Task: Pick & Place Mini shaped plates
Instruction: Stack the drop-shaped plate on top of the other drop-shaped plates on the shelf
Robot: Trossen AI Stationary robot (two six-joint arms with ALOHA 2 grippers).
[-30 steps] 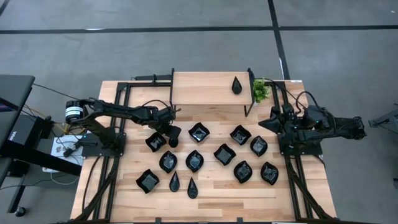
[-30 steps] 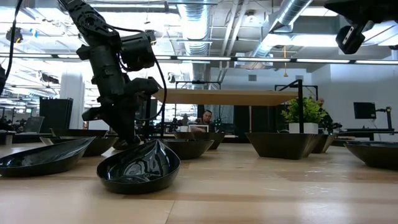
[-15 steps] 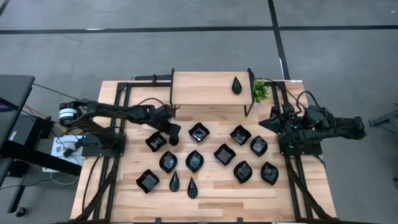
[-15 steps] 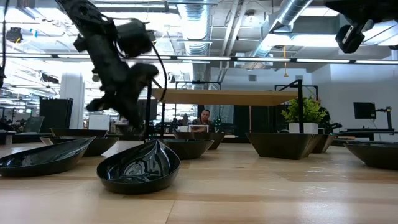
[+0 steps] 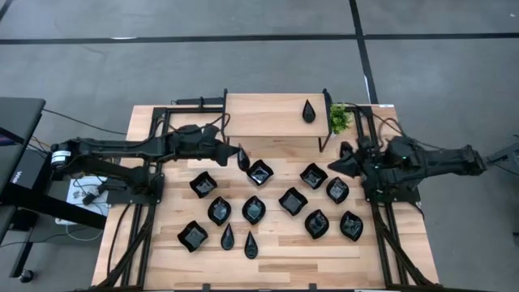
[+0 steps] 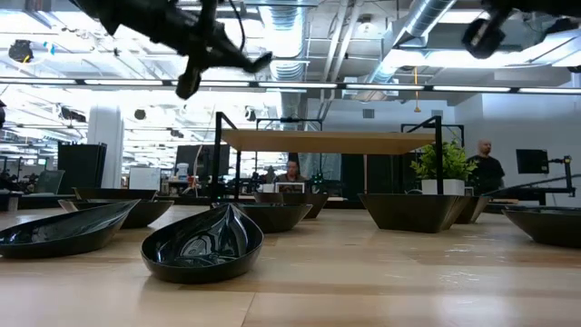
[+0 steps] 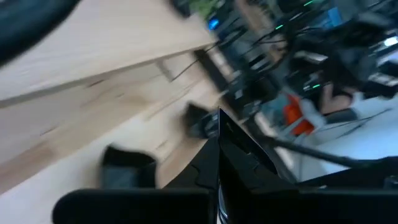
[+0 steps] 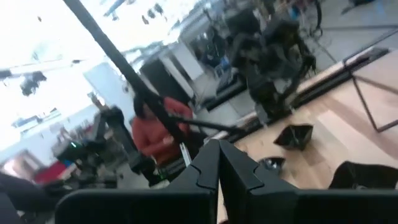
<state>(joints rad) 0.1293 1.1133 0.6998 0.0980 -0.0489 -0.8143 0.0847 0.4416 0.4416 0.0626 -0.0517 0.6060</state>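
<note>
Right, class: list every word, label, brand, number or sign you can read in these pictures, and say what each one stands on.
None can be read.
The mini shaped plates are plain glossy black.
The table and raised shelf are bare wood.
The left gripper shows no legible marking.

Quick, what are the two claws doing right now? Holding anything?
Left gripper: closed on a small teardrop plate, above the table.
Right gripper: closed, holding nothing.

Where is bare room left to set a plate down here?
The raised shelf is bare left of its lone teardrop plate. The table's front edge strip is bare too. Mid-table is crowded with mini shaped plates, closely spaced.
</note>
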